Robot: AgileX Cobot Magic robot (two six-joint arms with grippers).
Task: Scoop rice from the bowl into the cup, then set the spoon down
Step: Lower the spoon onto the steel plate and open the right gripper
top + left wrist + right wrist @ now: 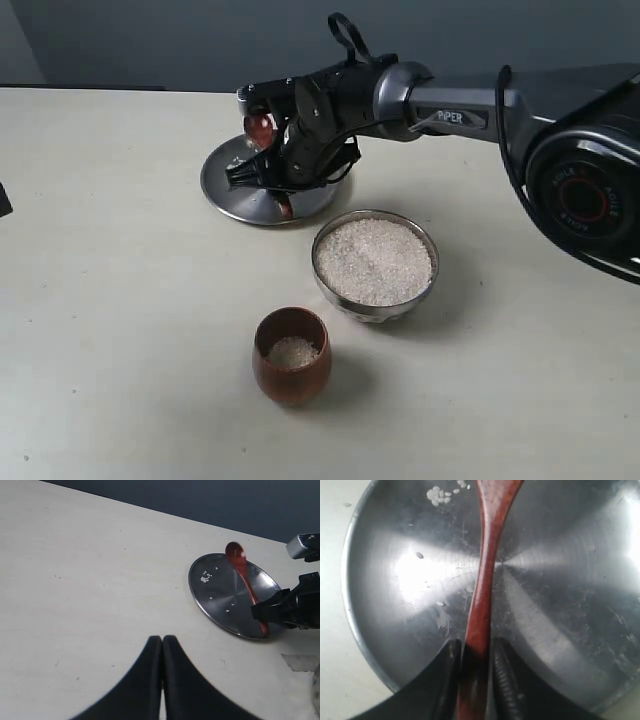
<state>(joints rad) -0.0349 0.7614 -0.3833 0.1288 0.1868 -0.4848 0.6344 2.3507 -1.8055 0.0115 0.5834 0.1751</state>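
Observation:
The wooden spoon (259, 127) (243, 575) (482, 590) lies across a flat steel plate (222, 188) (215, 597) (560, 580), its head at the far rim. My right gripper (268, 185) (260, 615) (477, 647) straddles the handle low over the plate, open, with a narrow gap on each side. The steel bowl (322, 280) holds a heap of rice (375, 260). Nearer the front stands the wooden cup (292, 382) with some rice (292, 351) in it. My left gripper (162, 639) is shut and empty, hanging over bare table well away from the plate.
A few loose grains (440, 494) lie on the plate. The pale table (120, 300) runs left and front of the cup. The right arm's body (585, 190) fills the right side. A strip of tape (300, 661) sits on the table beside the plate.

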